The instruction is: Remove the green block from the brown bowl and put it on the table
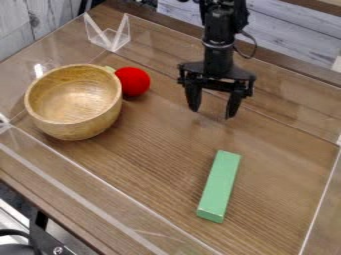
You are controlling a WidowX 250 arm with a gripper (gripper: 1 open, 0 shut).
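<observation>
The green block (221, 185) is a flat mint bar lying on the table (147, 164) at the front right, outside the bowl. The brown bowl (74, 100) is a round tan wooden bowl at the left, and nothing lies in it. My gripper (214, 103) hangs from the black arm at the upper middle, pointing straight down just above the tabletop. Its two fingers stand spread apart with nothing between them. It is well behind the block and to the right of the bowl.
A red ball (131, 81) rests on the table against the bowl's right side, left of the gripper. Clear acrylic walls (107, 33) run along the table's edges.
</observation>
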